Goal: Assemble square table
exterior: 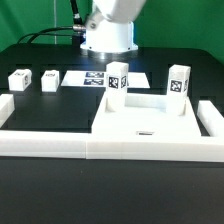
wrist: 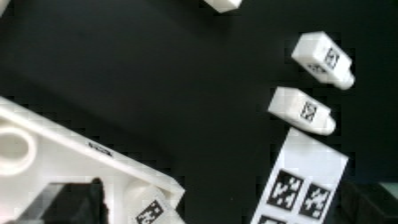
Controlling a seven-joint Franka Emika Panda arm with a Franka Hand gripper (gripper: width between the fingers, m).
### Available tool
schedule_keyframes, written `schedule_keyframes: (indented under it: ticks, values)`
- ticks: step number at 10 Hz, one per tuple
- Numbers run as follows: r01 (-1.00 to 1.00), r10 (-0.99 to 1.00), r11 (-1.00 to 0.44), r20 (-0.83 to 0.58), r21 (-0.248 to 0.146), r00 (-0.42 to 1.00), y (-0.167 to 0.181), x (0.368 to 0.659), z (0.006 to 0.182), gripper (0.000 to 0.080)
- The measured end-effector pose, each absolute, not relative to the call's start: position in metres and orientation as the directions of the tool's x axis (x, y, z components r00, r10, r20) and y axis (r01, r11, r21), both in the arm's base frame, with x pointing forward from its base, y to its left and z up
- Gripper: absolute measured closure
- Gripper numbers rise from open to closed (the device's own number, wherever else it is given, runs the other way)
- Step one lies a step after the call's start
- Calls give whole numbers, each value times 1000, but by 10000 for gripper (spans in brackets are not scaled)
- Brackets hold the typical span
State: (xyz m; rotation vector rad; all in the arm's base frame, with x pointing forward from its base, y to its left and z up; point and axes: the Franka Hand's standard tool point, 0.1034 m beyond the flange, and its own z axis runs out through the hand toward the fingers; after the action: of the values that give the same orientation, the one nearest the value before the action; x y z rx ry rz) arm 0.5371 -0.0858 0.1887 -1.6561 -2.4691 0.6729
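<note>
The claw [wrist: 75, 203] hangs with its jaws spread wide and nothing between them. Only a dark sliver of it shows in the wrist view, and the exterior view cuts it off altogether. Right beneath it lies a corner of the square slab [wrist: 63, 150] with an unfilled hole [wrist: 15, 150]. Just out from the claw, flat on the black table [wrist: 160, 70], is the marker board [wrist: 299, 190]. Past that, well apart from the claw, the nearer loose leg [wrist: 302, 110] and the farther loose leg [wrist: 326, 55] lie on their sides.

In the exterior view two upright legs [exterior: 117, 80] stand at the slab's far corners, and the slab sits tucked against the border bars [exterior: 60, 140].

The step in hand looks like fetching a loose leg for the open hole, and the nearer one is the sensible pick. To do it well:

- Centre the claw over the leg's middle.
- Turn it so the jaws flank the leg's narrow sides.
- Come straight down and close only once both jaws bracket it — a lopsided pinch would likely skid it across the table.
- On the way back, carry it high over the marker board and clear of the upright legs.
</note>
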Motion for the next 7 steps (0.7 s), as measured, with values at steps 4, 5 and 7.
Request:
schedule_keyframes:
  ticks: [4, 5, 7]
  values:
    - [929, 978, -29, -201, -369, -49, -144, 469, 167, 150]
    - [920, 967, -161, -244, -356, 75, -146, 459, 158, 150]
    - [904, 946, -255, -281, -343, 160, -142, 458, 155, 150]
